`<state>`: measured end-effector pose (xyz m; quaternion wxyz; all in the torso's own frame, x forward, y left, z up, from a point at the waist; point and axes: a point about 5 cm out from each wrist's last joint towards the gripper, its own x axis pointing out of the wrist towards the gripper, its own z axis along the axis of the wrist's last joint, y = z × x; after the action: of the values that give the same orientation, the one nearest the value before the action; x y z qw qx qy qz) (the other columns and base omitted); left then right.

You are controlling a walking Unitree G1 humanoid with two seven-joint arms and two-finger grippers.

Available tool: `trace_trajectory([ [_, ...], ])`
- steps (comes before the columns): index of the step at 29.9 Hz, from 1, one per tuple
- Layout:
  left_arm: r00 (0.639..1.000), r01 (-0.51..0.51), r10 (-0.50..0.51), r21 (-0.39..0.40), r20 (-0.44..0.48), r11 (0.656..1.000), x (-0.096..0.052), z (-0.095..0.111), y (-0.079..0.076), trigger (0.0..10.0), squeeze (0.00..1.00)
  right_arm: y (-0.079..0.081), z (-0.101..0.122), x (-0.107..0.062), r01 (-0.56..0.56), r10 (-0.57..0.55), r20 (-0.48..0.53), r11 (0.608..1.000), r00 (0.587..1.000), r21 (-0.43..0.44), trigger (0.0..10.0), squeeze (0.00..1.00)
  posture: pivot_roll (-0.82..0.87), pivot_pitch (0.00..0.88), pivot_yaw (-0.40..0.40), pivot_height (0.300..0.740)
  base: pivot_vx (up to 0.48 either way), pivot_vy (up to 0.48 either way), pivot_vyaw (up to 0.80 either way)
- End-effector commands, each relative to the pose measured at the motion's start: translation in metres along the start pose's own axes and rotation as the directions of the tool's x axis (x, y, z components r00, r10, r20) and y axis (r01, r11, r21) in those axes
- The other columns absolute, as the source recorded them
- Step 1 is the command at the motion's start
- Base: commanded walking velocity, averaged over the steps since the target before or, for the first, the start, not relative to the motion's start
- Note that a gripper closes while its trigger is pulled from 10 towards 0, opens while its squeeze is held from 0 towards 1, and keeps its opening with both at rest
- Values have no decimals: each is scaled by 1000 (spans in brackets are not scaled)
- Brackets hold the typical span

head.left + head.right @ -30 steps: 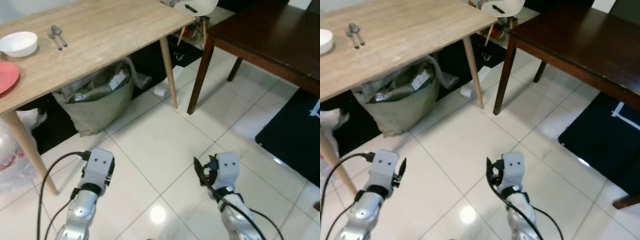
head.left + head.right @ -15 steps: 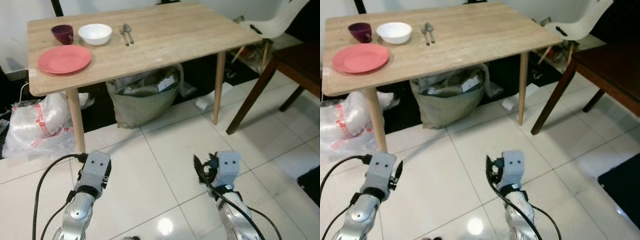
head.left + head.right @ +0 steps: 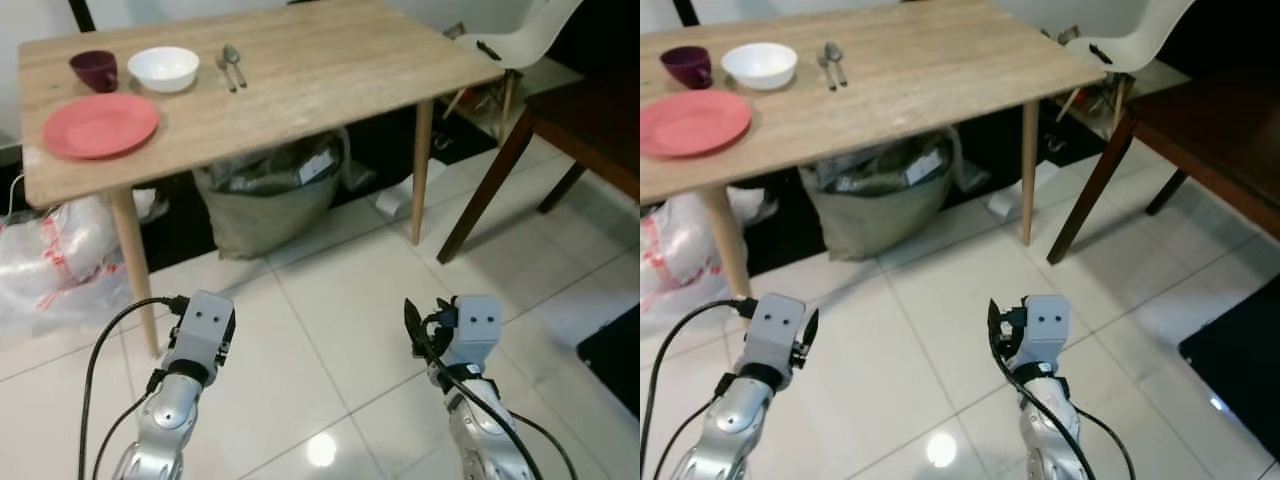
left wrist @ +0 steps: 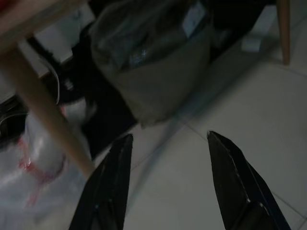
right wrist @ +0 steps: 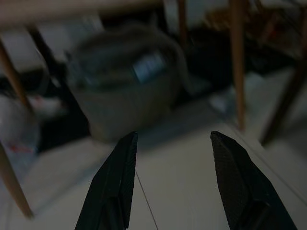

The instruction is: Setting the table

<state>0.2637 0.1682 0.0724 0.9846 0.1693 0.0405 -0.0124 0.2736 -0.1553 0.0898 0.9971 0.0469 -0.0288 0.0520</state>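
View has swung since a second ago: whole light wooden tabletop (image 3: 330, 70) now in sight, not just its corner. On its far left: round pink plate (image 3: 100, 124), white bowl (image 3: 163, 67), dark purple cup (image 3: 93, 69), two metal spoons (image 3: 231, 65). Left gripper (image 4: 165, 143) and right gripper (image 5: 172, 141) held low over the white tiled floor (image 3: 330, 300), fingers spread, empty.
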Motion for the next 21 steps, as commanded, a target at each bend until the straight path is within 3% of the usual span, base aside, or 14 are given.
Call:
trace_trajectory([
  [1, 1000, 5, -5, 9, 24, 1000, 0, 5, -2, 10000, 0, 0, 2, -1, 0, 0, -1, 1000, 1000, 17, 10000, 0, -110, 18, 30, 740, 480, 0, 0],
  [8, 985, -3, -7, 56, 172, 998, 4, 39, -1, 10000, 0, 15, 52, 20, -70, 58, 171, 996, 983, 63, 10000, 0, -110, 18, 30, 740, 480, 0, 161],
  [16, 962, 11, -40, 110, 272, 994, 2, 57, -8, 10000, 0, 9, 60, 22, -27, 8, 202, 995, 979, 94, 10000, 0, -95, 17, 24, 740, 480, 0, 711],
  [21, 934, -5, -51, 155, 354, 988, 2, 74, -11, 10000, 0, 5, 75, 23, -19, -20, 247, 988, 969, 156, 10000, 0, -97, 18, 28, 740, 480, 0, 0],
])
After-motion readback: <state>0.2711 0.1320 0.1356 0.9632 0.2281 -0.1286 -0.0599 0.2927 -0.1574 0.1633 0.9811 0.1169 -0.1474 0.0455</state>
